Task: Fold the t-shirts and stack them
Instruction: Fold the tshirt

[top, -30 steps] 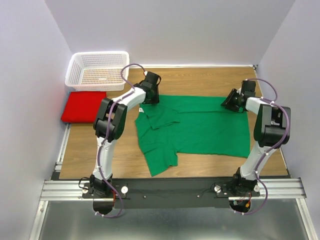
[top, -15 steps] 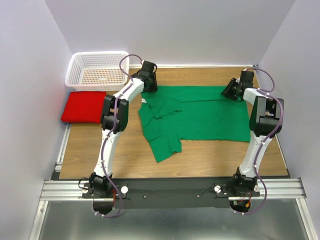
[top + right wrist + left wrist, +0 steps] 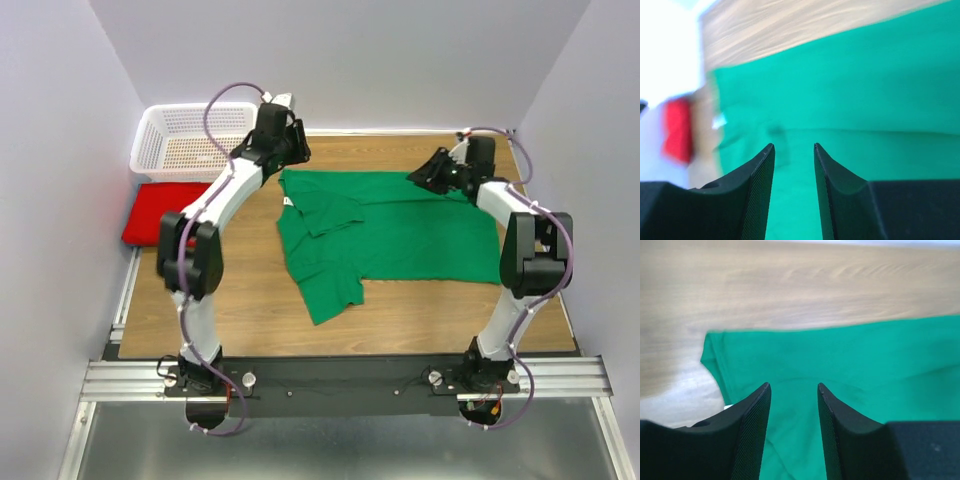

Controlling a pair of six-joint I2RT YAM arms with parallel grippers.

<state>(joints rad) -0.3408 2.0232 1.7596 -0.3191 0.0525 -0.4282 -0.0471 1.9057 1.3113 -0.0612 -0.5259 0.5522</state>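
Though the R wrist view was blurred, the cloth read clearly enough: the green t-shirt was soft, matte, unprinted fabric. It lay spread mostly flat on the wood-grain counter, far edge a straight line, w/ shallow creases across the body. Toward the L it was bunched: one sleeve lay folded over the chest, a flap stuck out toward the near edge, and a small white label showed by the collar. The red t-shirt, same plain fabric, sat as a neat folded rectangle at the counter's L edge, well apart from the green one. The L hand hung over the green shirt's far L corner. Its black textured fingers were parted to a moderate gap w/ nothing btwn them, only cloth below; whether the tips touched the fabric I couldn't tell. The R hand was over the same far edge, toward the R end, jaws likewise moderately apart, gripping nothing, green showing through the gap. Other bits: a white perforated plastic basket stood in the far L corner, just beyond the red shirt. Purple cables looped off both arms, and an aluminium rail carried the bases. From above, the L arm's elbow crossed in front of the red shirt's near R corner, hiding a bit of it.
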